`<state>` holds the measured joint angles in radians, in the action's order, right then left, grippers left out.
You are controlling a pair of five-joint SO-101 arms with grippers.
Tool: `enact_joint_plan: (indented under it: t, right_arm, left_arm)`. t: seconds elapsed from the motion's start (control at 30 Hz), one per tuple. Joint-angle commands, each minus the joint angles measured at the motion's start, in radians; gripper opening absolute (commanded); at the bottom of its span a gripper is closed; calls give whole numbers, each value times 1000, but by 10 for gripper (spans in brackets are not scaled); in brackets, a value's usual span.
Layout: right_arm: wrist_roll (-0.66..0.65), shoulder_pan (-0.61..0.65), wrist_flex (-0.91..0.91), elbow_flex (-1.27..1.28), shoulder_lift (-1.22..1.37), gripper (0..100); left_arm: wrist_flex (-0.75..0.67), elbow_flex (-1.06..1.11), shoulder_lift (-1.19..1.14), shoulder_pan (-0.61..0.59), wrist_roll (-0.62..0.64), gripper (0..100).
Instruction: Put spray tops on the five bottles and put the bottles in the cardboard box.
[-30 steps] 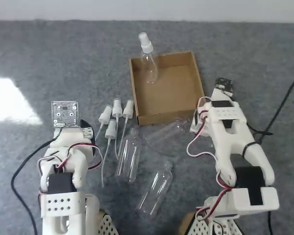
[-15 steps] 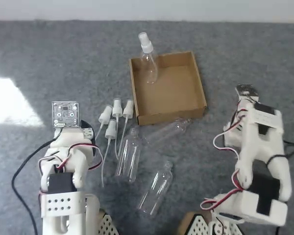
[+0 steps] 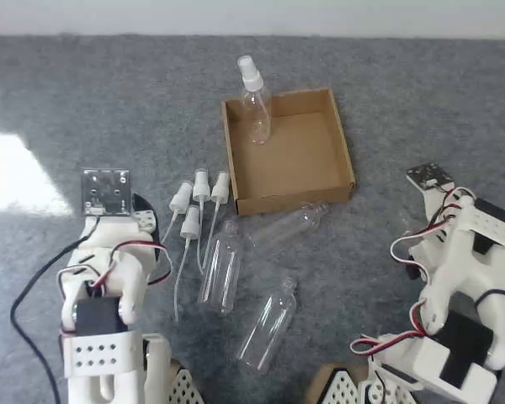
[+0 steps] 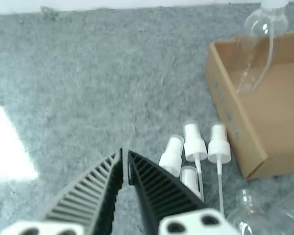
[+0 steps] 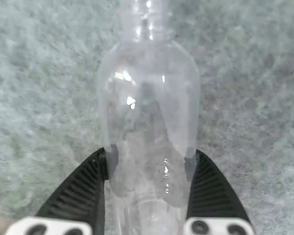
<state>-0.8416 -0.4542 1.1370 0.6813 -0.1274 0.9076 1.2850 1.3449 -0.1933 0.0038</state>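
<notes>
High view: a capped bottle [image 3: 254,109] leans in the cardboard box [image 3: 299,160]; three bare bottles [image 3: 221,268] lie on the carpet [image 3: 109,101] near it, beside four spray tops [image 3: 198,202].

Left wrist view: my left claw [image 4: 125,164] is pressed together — spray tops just beyond it.

Right wrist view: my right claw [image 5: 148,161] pinches a topless bottle [image 5: 148,112] — across its body.

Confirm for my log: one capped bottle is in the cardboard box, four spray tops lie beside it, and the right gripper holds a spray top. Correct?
No: the right gripper holds an uncapped bottle, not a spray top; the right wrist view shows it. The capped bottle in the cardboard box and four spray tops beside it are correct.
</notes>
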Motion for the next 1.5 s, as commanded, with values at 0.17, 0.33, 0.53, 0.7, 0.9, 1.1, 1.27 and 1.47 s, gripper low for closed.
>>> enact_joint_plan:
  t: [0.17,0.33,0.53,0.7,0.9,1.1,1.27,1.47]
  right_arm:
    - [-25,-8,-16,-3,-54,80]
    - [-101,-13,-16,-2,-51,81]
    - [-115,-15,-45,2,-50,81]
    - [-115,-15,-62,15,-50,81]
    - [-117,-15,-64,34,-50,81]
    - [-117,-15,-64,34,-50,81]
    - [-117,-31,-62,34,-51,81]
    - [-117,-117,-65,29,-61,81]
  left_arm:
    - [129,-394,-448,2,-11,13]
    - [158,-590,-772,6,-12,43]
    - [158,-779,-1174,23,-140,152]
    - [164,-937,-1436,64,-157,138]
    - [157,-1061,-1587,64,-161,137]
    - [157,-1106,-1694,64,-163,137]
    - [164,-1119,-1728,55,-163,16]
    - [261,-1107,-1574,55,-157,9]
